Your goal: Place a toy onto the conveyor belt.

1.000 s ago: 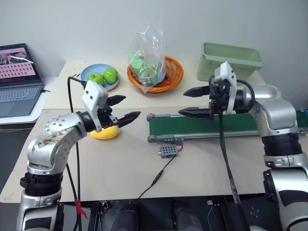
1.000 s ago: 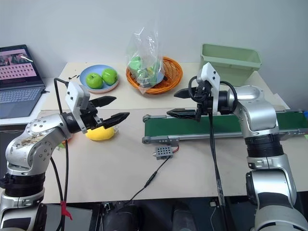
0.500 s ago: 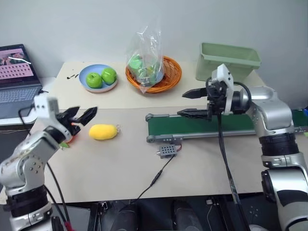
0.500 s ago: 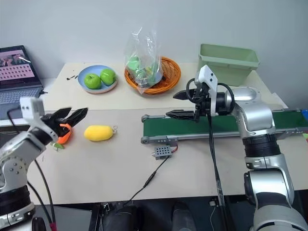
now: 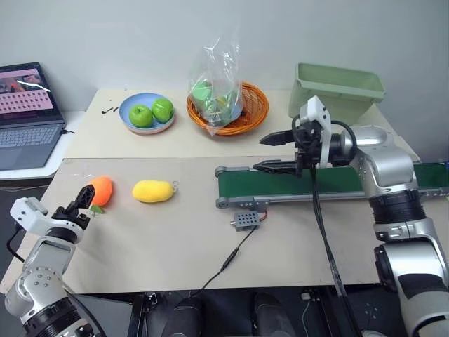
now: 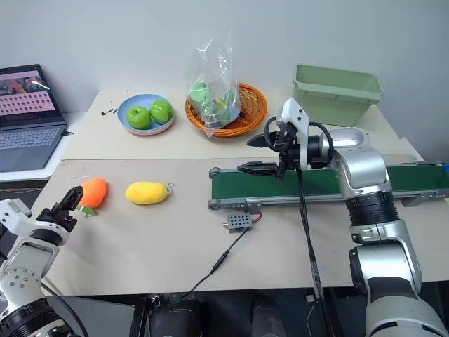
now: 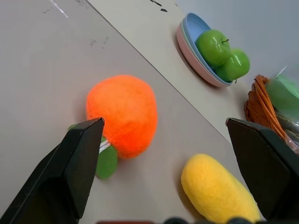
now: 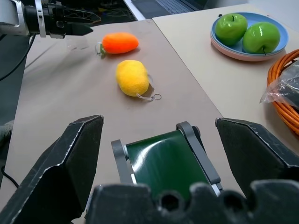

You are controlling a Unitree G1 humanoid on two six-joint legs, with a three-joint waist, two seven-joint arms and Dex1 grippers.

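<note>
The toy [image 5: 100,189] is a small orange plush with green leaves, lying on the table near its left edge. My left gripper [image 5: 82,202] is low at that edge, open, its fingertips just short of the toy. In the left wrist view the toy [image 7: 122,114] lies just ahead of one finger [image 7: 79,158], with nothing held. The conveyor belt [image 5: 316,184], dark green in a grey frame, runs across the right half of the table. My right gripper [image 5: 260,153] hovers open and empty above the belt's left end [image 8: 163,161].
A yellow lemon-shaped toy [image 5: 153,191] lies right of the orange one. Behind are a blue plate of green apples [image 5: 146,114], an orange basket holding a plastic bag [image 5: 226,105], and a pale green bin [image 5: 339,88]. A laptop [image 5: 27,116] stands far left; a small grey box with a cable [image 5: 245,220] sits by the belt.
My left arm has swung left and down, from above the yellow toy to the table's left edge left of the orange toy, rolling its wrist. The right arm has stayed put.
</note>
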